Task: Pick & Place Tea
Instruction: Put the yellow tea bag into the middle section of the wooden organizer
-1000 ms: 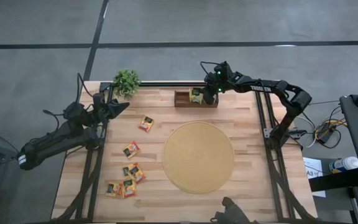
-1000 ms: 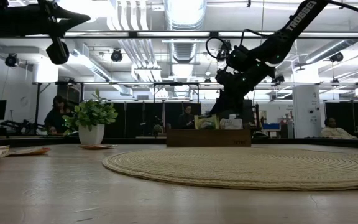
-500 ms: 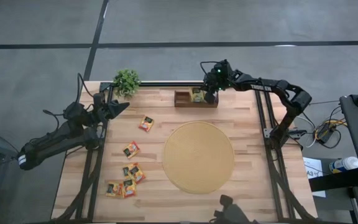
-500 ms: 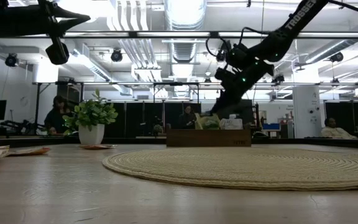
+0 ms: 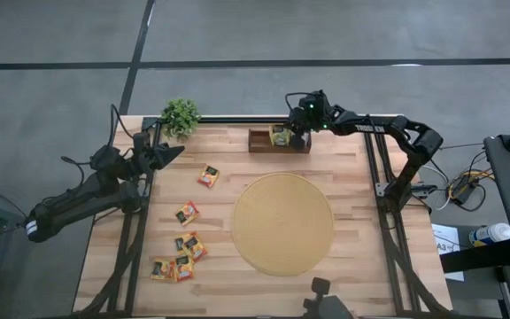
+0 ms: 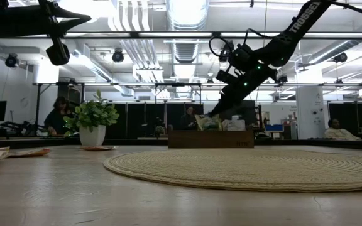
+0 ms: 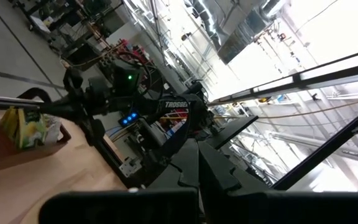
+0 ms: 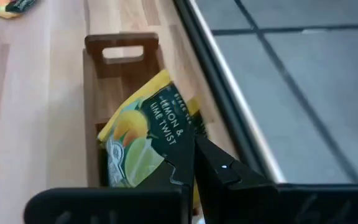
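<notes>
Yellow-green sachet (image 8: 143,140), dark label

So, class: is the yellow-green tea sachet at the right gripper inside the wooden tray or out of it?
Inside. The sachet stands tilted in a slot of the wooden tray, with the shut right gripper against its edge.

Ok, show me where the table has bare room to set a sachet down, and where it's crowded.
Free wood: the strip between the round mat and the table's right edge, and the stretch between the plant and the wooden tray. Crowded: the near-left corner, where loose tea sachets cluster, and the tray itself, where the shut right gripper hangs over a sachet.
</notes>
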